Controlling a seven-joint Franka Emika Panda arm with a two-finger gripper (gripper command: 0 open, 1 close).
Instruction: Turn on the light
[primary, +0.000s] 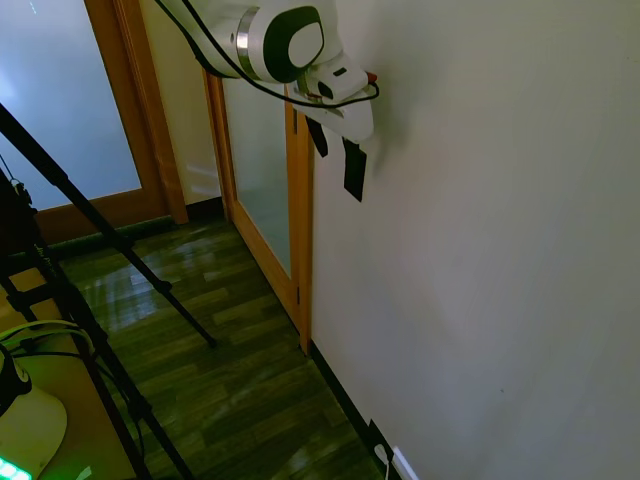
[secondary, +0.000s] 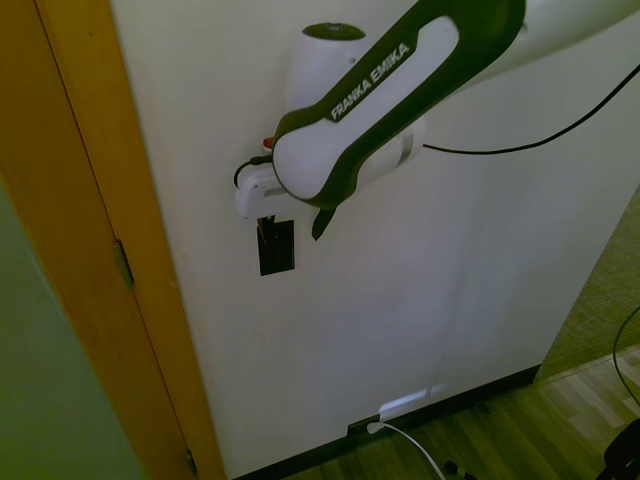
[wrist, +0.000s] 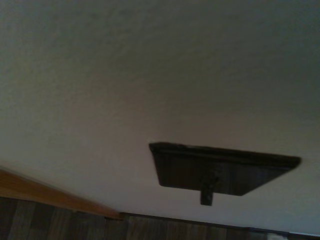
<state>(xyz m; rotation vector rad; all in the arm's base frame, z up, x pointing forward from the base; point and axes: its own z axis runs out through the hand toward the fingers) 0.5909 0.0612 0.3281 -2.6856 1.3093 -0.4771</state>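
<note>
One flat matte black rectangular light (secondary: 276, 247) switch beneath the pincer (secondary: 270, 222), finger spread unclear.

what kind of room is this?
Probably a home hallway: a bare wall with a black switch plate, a wood-framed glass door and a wood floor.

In the second exterior view the arm's white casing covers the top edge of the black switch plate (secondary: 277, 252), and the tool (secondary: 268, 228) is mostly hidden behind that casing, so how its fingers stand cannot be told. In the first exterior view the switch plate (primary: 354, 170) shows edge-on as a dark sliver, its face unreadable. The wrist view is soft: a small dark stub overlaps the plate (wrist: 220, 172), and its nature is unclear. The black outlet plate (primary: 404, 466) is cut by the picture's bottom edge.
</note>
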